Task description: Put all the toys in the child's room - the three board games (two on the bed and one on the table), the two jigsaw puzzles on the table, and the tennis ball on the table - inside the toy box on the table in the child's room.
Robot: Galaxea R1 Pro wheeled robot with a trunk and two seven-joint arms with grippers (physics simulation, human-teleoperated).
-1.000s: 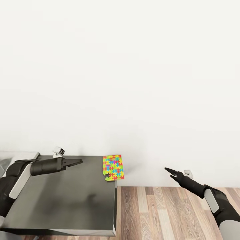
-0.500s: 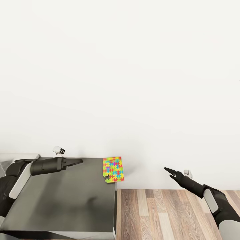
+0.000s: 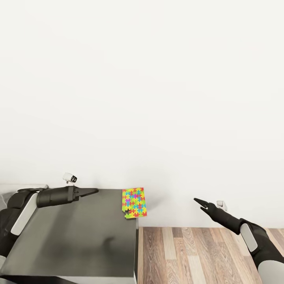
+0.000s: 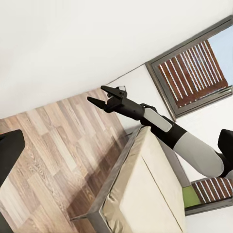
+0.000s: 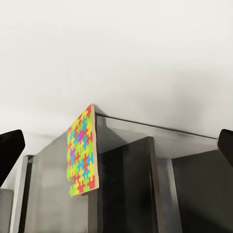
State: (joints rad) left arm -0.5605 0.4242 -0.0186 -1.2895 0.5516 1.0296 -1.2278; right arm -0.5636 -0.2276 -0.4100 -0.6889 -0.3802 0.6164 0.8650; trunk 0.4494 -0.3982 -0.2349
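One puzzle (image 3: pixel 134 202) lies on the counter (image 3: pixel 79 236), not yet picked up. Both tools, left (image 3: pixel 91 192) and right (image 3: pixel 199 203), are open and empty.

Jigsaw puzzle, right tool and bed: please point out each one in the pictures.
jigsaw puzzle (image 3: pixel 134 202), head view, middle of its patterned top face.
right tool (image 4: pixel 102 94), left wrist view, midway between its two fingertips.
bed (image 4: pixel 145 189), left wrist view, beige mattress cover.
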